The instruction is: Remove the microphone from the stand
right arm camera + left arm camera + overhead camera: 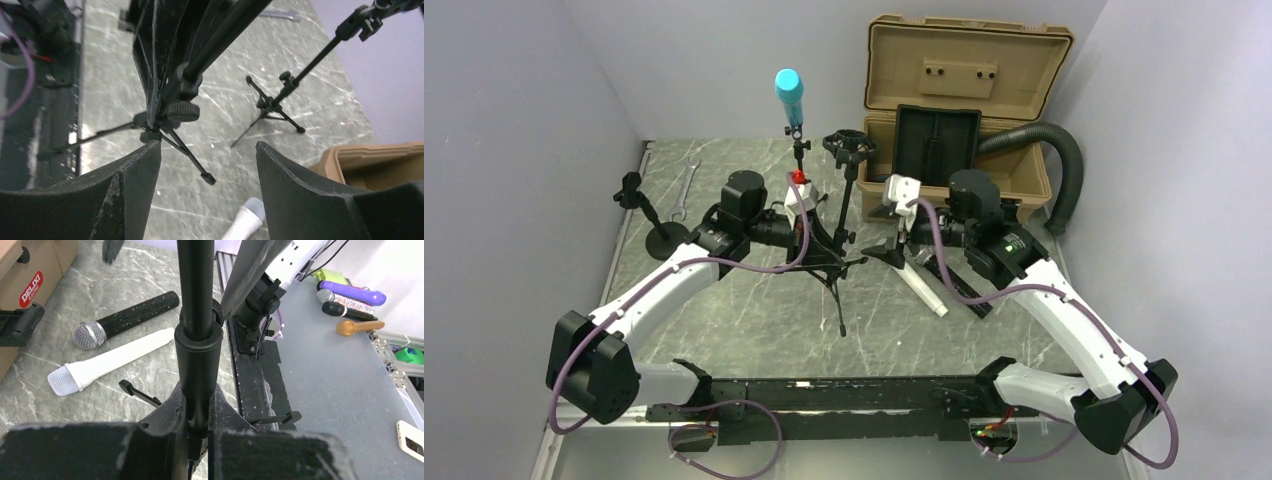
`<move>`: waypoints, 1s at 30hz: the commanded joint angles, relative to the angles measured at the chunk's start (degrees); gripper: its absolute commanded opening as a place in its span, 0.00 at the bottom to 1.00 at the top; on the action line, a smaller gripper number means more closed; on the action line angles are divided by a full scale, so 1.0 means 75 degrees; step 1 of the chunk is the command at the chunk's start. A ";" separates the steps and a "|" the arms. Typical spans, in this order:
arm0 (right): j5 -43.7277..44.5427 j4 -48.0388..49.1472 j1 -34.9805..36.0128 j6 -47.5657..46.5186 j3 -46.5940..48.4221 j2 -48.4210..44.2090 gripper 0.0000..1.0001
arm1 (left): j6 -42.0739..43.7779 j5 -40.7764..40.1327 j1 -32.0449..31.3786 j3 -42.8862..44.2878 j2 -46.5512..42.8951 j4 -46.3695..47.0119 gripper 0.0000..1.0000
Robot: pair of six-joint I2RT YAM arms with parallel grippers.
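A blue microphone (789, 92) stands upright in the clip of a black tripod stand (801, 160) at the middle of the table. My left gripper (808, 213) is shut on the pole of a second stand, which has an empty mount. In the left wrist view the pole (197, 340) runs up between the closed fingers of the gripper (198, 412). My right gripper (896, 198) is open and empty, to the right of this second stand (851, 175). In the right wrist view the gripper (207, 160) hangs open above the table near that stand's tripod legs (172, 125).
A white microphone (921, 288) and a black microphone (959, 285) lie on the table under the right arm. An open tan case (964, 90) with a black hose (1059, 150) stands at the back right. A small round-base stand (656, 228) and a wrench (686, 190) are at the left.
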 commanded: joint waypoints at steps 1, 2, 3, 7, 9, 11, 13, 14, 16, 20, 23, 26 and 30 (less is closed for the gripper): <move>-0.1956 0.0625 -0.0423 0.1560 0.0352 0.0042 0.70 | 0.1248 -0.0048 -0.0165 0.0543 -0.0474 -0.0507 0.00; -0.2239 0.0876 -0.0485 0.1892 0.0273 0.0090 0.69 | 0.1311 -0.0084 -0.0187 0.0560 -0.0489 -0.0574 0.00; -0.2452 0.1125 -0.0525 0.2171 0.0194 0.0150 0.68 | 0.1345 -0.0124 -0.0192 0.0575 -0.0501 -0.0613 0.00; -0.2924 0.1869 -0.0624 0.2978 -0.0026 0.0380 0.60 | 0.1403 -0.0177 -0.0202 0.0579 -0.0527 -0.0668 0.00; -0.3066 0.2125 -0.0641 0.3245 -0.0112 0.0478 0.57 | 0.1397 -0.0187 -0.0205 0.0589 -0.0538 -0.0657 0.00; -0.3226 0.2407 -0.0647 0.3507 -0.0193 0.0568 0.54 | 0.1387 -0.0177 -0.0199 0.0599 -0.0523 -0.0635 0.00; -0.3285 0.2568 -0.0635 0.3646 -0.0249 0.0631 0.52 | 0.1367 -0.0184 -0.0208 0.0610 -0.0515 -0.0615 0.00; -0.3287 0.2604 -0.0628 0.3678 -0.0278 0.0649 0.51 | 0.1373 -0.0178 -0.0216 0.0602 -0.0515 -0.0611 0.00; -0.3296 0.2700 -0.0642 0.3727 -0.0360 0.0697 0.49 | 0.1351 -0.0176 -0.0214 0.0602 -0.0514 -0.0589 0.00; -0.3314 0.2873 -0.0642 0.3758 -0.0473 0.0707 0.44 | 0.1335 -0.0166 -0.0213 0.0571 -0.0502 -0.0554 0.00; -0.3305 0.2867 -0.0631 0.3758 -0.0433 0.0709 0.37 | 0.1277 -0.0159 -0.0218 0.0560 -0.0481 -0.0496 0.00; -0.3298 0.2896 -0.0632 0.3758 -0.0412 0.0727 0.32 | 0.1240 -0.0131 -0.0214 0.0590 -0.0457 -0.0475 0.00; -0.3268 0.2919 -0.0619 0.3758 -0.0425 0.0751 0.30 | 0.1197 -0.0137 -0.0210 0.0609 -0.0432 -0.0439 0.00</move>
